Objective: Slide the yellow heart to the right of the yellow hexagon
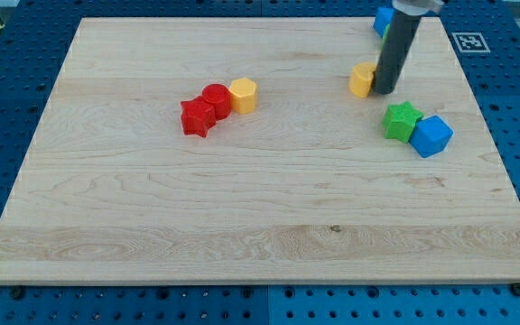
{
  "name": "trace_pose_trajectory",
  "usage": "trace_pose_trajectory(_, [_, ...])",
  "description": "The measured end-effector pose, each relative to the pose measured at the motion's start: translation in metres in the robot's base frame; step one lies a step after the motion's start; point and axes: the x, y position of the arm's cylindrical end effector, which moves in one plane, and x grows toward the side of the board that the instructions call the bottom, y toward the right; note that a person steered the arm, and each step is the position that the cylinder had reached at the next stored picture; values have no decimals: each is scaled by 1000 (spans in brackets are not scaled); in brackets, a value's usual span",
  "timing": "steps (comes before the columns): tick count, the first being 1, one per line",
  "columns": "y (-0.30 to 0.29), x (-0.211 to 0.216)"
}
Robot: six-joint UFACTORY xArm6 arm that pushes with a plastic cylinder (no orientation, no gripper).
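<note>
My tip point(385, 91) down on board, bare rod, grips nothing. Yellow heart point(361, 80) touching tip, on tip's view-left side. Yellow hexagon point(243, 94) well apart, further toward view's left, beside red cylinder point(217, 97) and red star point(197, 117). Push line judged leftward: heart sits between tip and hexagon, slightly toward view's top.

Wooden board point(242, 226) carries red star point(197, 117), red cylinder point(218, 97), yellow hexagon point(244, 95); yellow heart point(361, 80); green star point(402, 121), blue block point(432, 136).
</note>
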Motion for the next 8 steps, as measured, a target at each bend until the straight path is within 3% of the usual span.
trace_pose_trajectory(3, [3,-19])
trace_pose_trajectory(6, [-37,-45])
trace_pose_trajectory(8, [-104,-34])
